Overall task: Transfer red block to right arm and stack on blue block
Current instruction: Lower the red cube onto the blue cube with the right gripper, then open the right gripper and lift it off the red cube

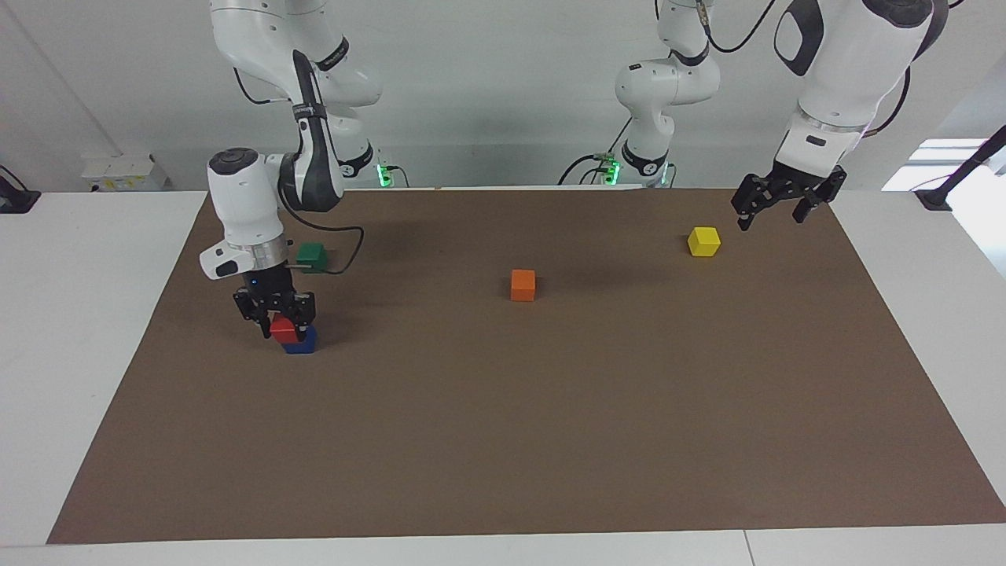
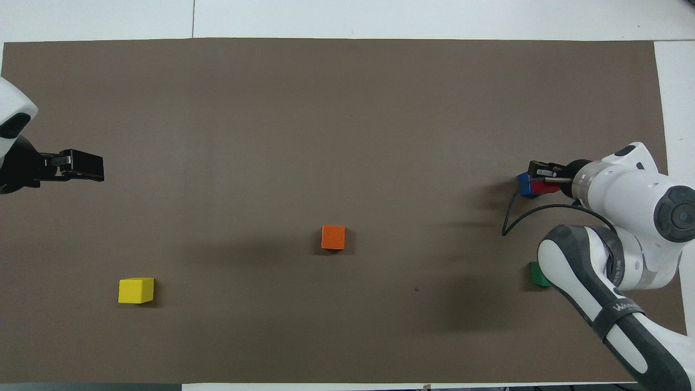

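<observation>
left gripper waiting over the mat's edge beside the yellow block, fingers spread | right gripper releasing the red block | red block sitting directly above the blue block, apparently touching, slightly offset

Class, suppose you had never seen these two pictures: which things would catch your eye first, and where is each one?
First, the right hand releasing the red block on top of the blue block, at the right arm's end of the brown mat. Next, the orange block alone near the mat's middle. Then the yellow block at the left arm's end, with the left hand raised beside it, holding nothing.
</observation>
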Robot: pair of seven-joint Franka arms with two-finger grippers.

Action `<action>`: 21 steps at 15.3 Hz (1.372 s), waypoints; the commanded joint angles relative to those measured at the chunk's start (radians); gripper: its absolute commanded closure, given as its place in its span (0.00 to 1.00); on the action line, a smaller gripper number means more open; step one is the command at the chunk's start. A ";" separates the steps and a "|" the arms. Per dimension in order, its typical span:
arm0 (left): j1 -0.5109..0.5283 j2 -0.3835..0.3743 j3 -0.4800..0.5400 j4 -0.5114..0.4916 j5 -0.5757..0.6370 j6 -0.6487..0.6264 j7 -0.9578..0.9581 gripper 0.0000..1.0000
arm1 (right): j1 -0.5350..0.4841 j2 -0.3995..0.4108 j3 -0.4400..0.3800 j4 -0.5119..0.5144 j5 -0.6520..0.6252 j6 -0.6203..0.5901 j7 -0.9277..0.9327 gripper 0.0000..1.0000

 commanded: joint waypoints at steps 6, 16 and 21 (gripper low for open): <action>0.006 -0.017 0.002 -0.021 -0.013 0.017 0.009 0.00 | -0.034 0.015 0.007 0.163 -0.017 -0.261 0.033 0.08; 0.006 -0.017 0.002 -0.021 -0.013 0.017 0.009 0.00 | -0.031 -0.034 0.010 0.502 0.086 -0.884 0.014 0.00; 0.006 -0.017 0.002 -0.021 -0.013 0.017 0.009 0.00 | -0.039 -0.015 0.009 0.644 0.086 -1.056 -0.082 0.00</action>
